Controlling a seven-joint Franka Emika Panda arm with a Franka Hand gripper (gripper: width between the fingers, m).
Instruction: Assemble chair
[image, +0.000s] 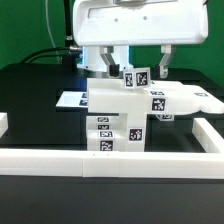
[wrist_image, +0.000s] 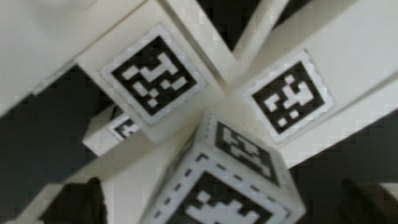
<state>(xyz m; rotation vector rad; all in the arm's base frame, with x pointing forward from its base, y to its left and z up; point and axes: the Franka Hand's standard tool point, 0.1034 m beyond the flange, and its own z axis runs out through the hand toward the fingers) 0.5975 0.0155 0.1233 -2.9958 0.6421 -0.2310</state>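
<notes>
So the black counter (image: 30, 85) has the white border rail (image: 100, 160) along its front edge, and the half-built chair (image: 125, 108) stands mid-counter, just behind that rail. The marker board (image: 70, 100) lies flat toward the back edge.

The gripper (image: 133, 62) hangs right over the chair's top part with a finger on each side. Honestly I can't tell whether it's pinching or just straddling it. The wrist view is all tags (wrist_image: 151, 75), way too close.

My take: line up square, push straight down, don't twist, or the stack probably tips.
</notes>
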